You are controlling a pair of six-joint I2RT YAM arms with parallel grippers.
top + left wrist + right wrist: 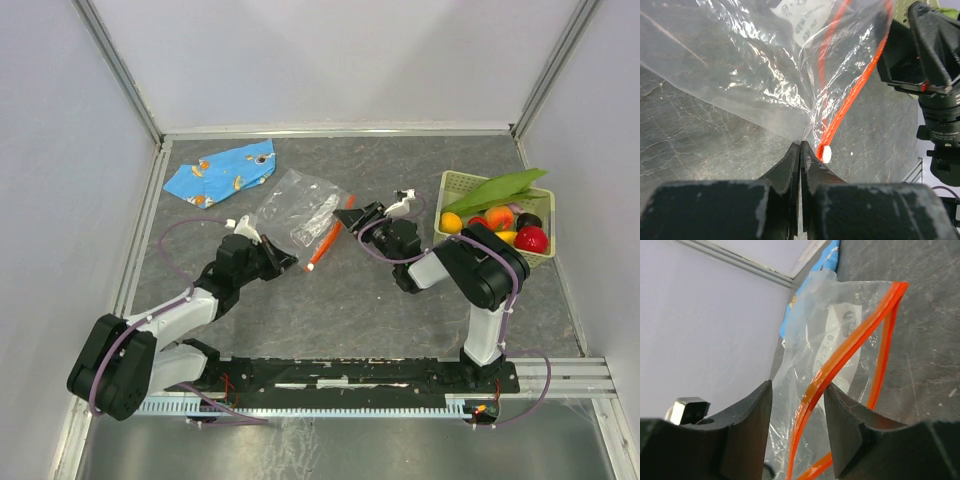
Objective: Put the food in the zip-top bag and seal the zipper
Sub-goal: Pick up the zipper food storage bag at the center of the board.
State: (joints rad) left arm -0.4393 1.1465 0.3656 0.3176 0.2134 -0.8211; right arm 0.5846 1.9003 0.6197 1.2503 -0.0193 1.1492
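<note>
The left tool [800, 149] is pressed together, pinching a corner of the zip-top bag [755, 65] just beside the small white slider [826, 153] at the end of the zipper [855, 95]. The right tool [797, 386] is spread, its two fingers standing either side of the red-orange strip, which runs up through the gap. Whether the strip touches a finger cannot be told.

The bag is between the two arms, its mouth held up off the desk, with nothing inside it. All the food [500, 215] sits in the pale green basket [455, 182] at the right, close by the right arm. A blue cloth [222, 172] lies beyond the bag at the left.

The likeliest trouble is the right tool taking both lips of the mouth at once. The two strips run close together near its fingers, so a closing pinch could press them shut instead of parting them.

The left hold is also thin: only a fold of slick film is caught. A pull from the right could slide it free, and the bag would drop slack.

With both tools busy at the mouth, neither is free to fetch food. Releasing one side would probably let the soft mouth collapse flat.
</note>
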